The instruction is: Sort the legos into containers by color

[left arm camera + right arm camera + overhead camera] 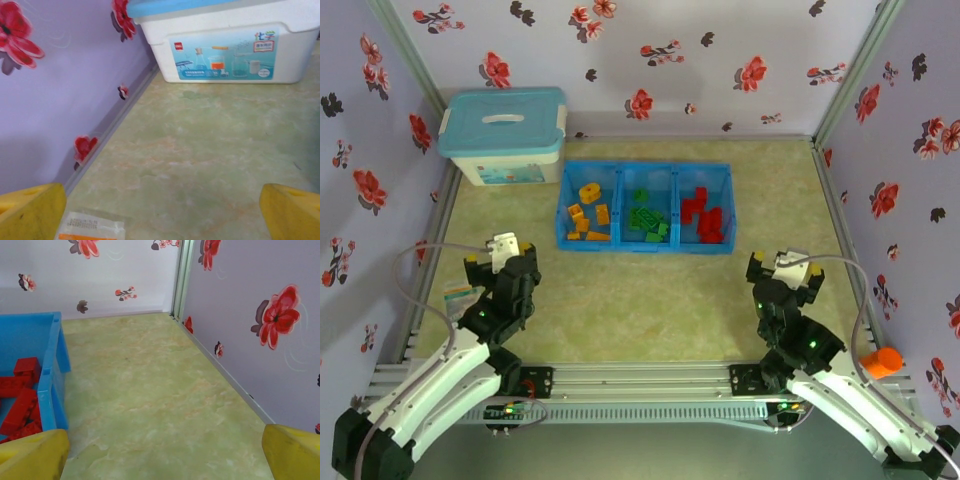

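Observation:
The containers are three compartments of one long blue tray (646, 250) at the middle back of the table. The legos lie sorted in it: orange-yellow ones (586, 215) on the left, green ones (645, 220) in the middle, red ones (704, 218) on the right. My left gripper (500, 252) hovers near the front left, open and empty (162, 215) above bare table. My right gripper (786, 262) stands at the front right, open and empty (162, 455). In the right wrist view, the tray's wall (55, 370) and red legos (22, 400) are at its left.
A white storage box (505, 140) with a pale-blue lid stands at the back left, ahead of the left gripper (225, 50). A small paper packet (458, 296) lies by the left wall (92, 227). Flowered walls close three sides. An orange part (880, 362) sits beside the right arm.

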Robot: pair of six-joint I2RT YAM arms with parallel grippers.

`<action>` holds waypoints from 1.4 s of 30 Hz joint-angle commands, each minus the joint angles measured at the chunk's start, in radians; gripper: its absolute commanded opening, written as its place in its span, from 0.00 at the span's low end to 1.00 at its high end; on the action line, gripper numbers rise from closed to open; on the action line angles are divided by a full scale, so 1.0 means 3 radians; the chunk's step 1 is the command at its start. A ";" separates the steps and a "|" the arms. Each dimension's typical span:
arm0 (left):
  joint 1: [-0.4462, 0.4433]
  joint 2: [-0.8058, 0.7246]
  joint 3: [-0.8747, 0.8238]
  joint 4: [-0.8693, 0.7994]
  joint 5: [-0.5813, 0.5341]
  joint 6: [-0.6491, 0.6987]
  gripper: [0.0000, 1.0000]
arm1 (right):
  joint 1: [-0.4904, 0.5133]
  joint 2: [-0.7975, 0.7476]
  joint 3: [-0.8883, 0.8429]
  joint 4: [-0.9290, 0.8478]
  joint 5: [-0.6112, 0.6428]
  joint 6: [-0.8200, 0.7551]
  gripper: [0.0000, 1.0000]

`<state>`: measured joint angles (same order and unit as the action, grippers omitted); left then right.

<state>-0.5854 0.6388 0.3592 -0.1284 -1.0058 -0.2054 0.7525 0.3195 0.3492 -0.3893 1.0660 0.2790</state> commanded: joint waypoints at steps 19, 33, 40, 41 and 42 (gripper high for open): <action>-0.0040 -0.0196 -0.0727 0.0986 -0.0346 0.0328 1.00 | -0.0156 0.0106 -0.0708 0.1184 0.0187 -0.0577 0.99; 0.0200 -0.0129 -0.0916 0.1673 -0.0215 0.0552 1.00 | -0.0871 0.0361 -0.0856 0.1860 -0.0357 -0.0526 0.99; 0.0442 0.0142 -0.0933 0.2013 0.0064 0.0552 1.00 | -0.1223 0.0723 -0.0890 0.2256 -0.0668 -0.0442 0.99; 0.0483 0.0195 -0.0920 0.2046 0.0117 0.0547 1.00 | -0.1245 0.0767 -0.0883 0.2284 -0.0706 -0.0439 0.99; 0.0514 0.0239 -0.0909 0.2061 0.0163 0.0539 1.00 | -0.1259 0.0798 -0.0883 0.2312 -0.0722 -0.0443 0.99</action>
<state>-0.4568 0.6853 0.0910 0.4068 -0.9977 -0.0467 0.3920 0.5365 0.0887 0.2241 0.8959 0.1162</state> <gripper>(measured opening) 0.997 0.993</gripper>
